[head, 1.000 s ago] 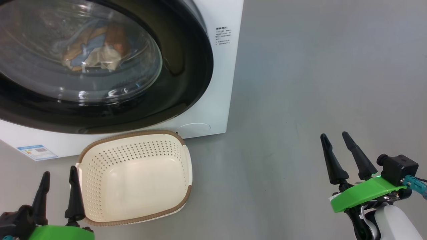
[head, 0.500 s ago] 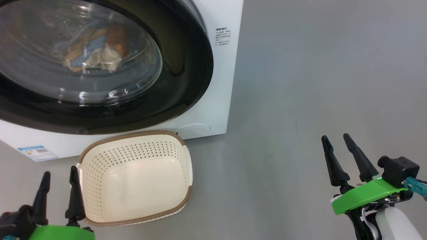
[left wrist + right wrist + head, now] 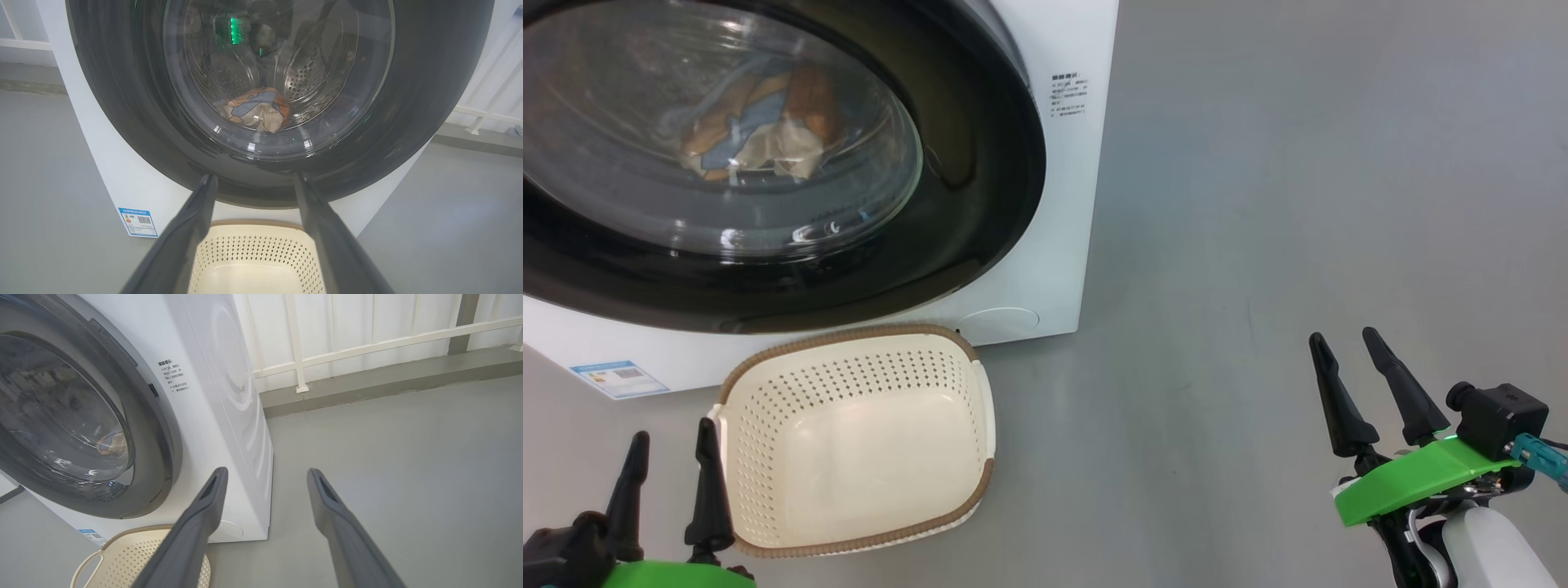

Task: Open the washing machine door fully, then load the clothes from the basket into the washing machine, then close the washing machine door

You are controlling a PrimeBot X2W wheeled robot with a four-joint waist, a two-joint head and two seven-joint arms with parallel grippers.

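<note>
while inside the washing machine [image 3: 122, 171], clothes [image 3: 255, 110]

door [image 3: 980, 204] shut (clothes [image 3: 760, 139] seen through it, inside washing machine [image 3: 1062, 245]); basket [image 3: 866, 376] empty, just before machine

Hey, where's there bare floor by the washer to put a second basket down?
The grey floor right of the washing machine, out to the right gripper, is bare. It is crowded in front of the washing machine door, where the basket sits with the left gripper beside it.
</note>
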